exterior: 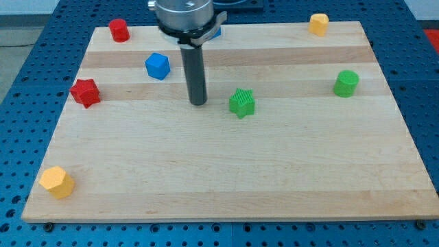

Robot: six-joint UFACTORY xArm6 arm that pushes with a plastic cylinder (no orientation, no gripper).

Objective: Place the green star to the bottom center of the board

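Dark rod upright, my tip [198, 103] on board

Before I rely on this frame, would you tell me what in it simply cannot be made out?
- A blue block at the view's top: mostly hidden behind the arm's mount, so its shape is unclear.
- The arm above the mount: cut off by the view's top edge.
- The gap between my tip and the green star: they look apart, the tip on the star's left, but one view cannot confirm depth.
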